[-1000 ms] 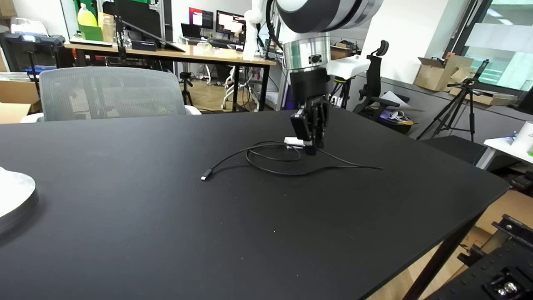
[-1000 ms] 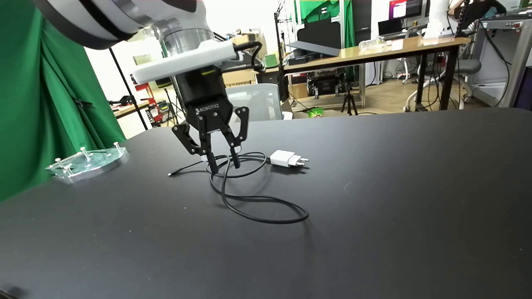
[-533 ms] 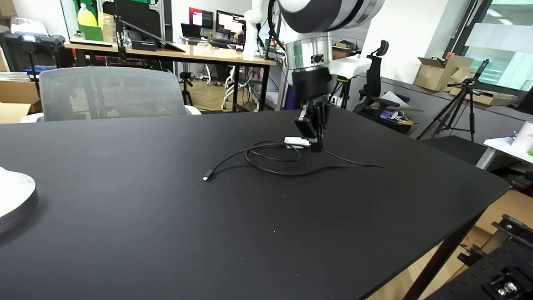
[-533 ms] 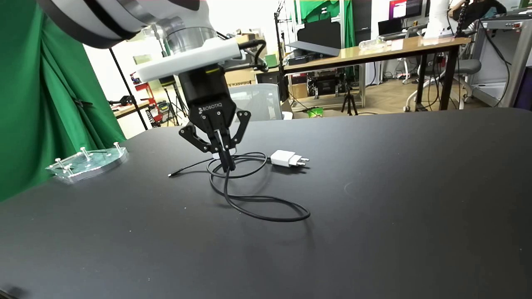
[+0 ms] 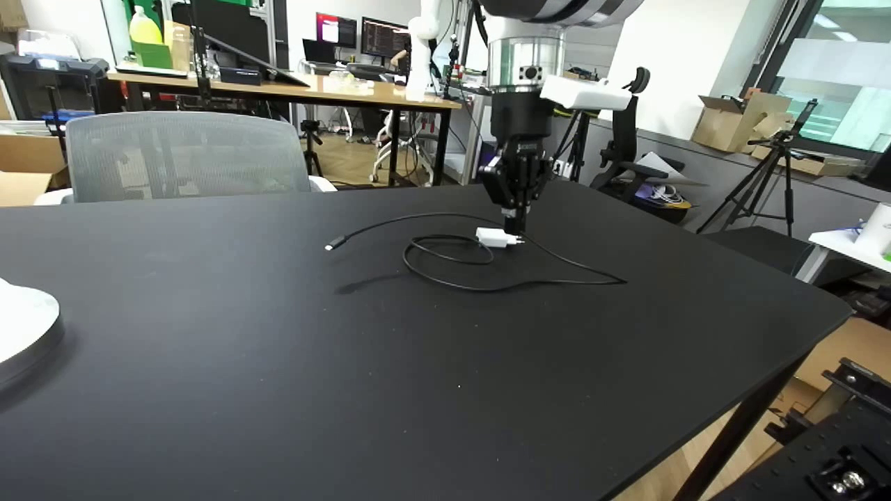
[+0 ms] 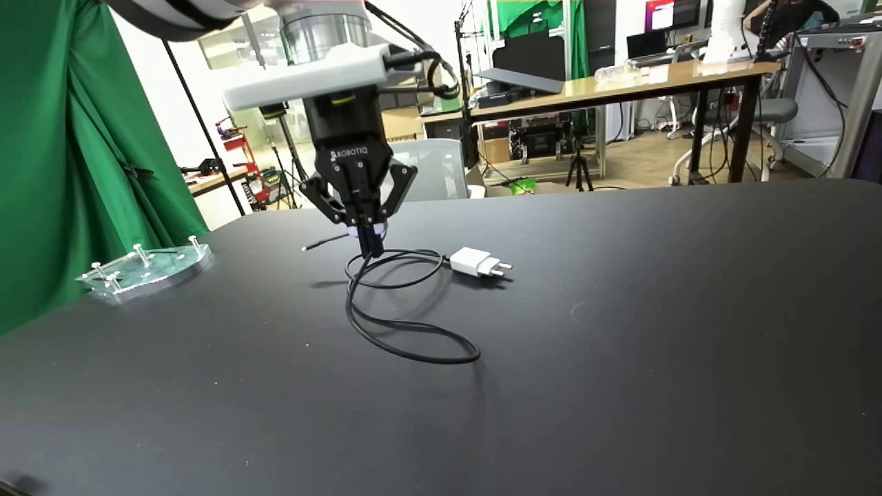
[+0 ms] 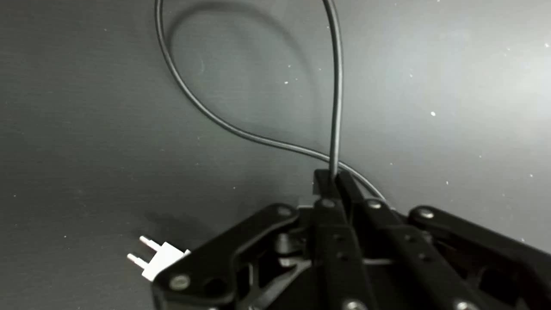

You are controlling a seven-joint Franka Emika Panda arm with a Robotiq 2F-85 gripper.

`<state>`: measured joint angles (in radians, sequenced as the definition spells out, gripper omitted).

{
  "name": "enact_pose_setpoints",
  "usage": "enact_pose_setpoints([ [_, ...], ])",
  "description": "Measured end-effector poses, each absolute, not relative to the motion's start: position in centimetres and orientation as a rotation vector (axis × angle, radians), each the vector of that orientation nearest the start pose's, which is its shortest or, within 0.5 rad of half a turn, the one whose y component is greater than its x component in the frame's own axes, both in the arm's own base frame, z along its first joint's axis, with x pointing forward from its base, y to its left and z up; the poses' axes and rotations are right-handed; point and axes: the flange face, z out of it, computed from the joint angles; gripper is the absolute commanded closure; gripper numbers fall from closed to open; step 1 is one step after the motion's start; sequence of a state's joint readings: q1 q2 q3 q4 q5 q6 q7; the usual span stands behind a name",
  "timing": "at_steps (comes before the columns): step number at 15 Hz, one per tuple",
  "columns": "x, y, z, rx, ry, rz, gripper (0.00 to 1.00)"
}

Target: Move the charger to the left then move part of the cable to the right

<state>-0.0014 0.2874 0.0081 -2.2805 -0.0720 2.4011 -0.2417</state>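
Observation:
The black cable [image 5: 487, 290] lies in loops on the dark table and also shows in an exterior view [image 6: 427, 360]. My gripper [image 6: 372, 246] is shut on a stretch of the cable and holds it a little above the table. In the wrist view the cable [image 7: 337, 94] runs up from between the fingertips of the gripper [image 7: 336, 181]. The cable's small plug end [image 5: 337, 243] hangs in the air, apart from its shadow. The white charger [image 6: 470, 262] lies on the table beside the gripper; in the wrist view an arm of the gripper partly hides the charger [image 7: 162, 260].
A clear plate with upright bolts [image 6: 148, 272] lies near the table's edge by the green curtain [image 6: 103, 151]. A white rounded object [image 5: 24, 323] stands on the table at the picture's edge. A grey mesh chair [image 5: 188, 156] stands beyond the table's far edge.
My gripper has closed on the cable and risen. The cable's plug end has lifted off the table, and its loop has been drawn towards the gripper. The charger has stayed almost in place.

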Motion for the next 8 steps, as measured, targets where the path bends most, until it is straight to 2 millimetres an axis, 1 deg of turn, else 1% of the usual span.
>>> enact_pose_setpoints([
  [2,51.7,-0.2,23.0,-3.091,-0.346,0.213,0.99],
  [4,51.5,-1.2,24.3,-3.069,-0.212,0.171,0.99],
  [6,51.0,-2.8,25.0,-3.053,-0.073,0.135,0.99],
  [8,50.0,-5.2,25.0,-3.035,0.069,0.115,0.99],
])
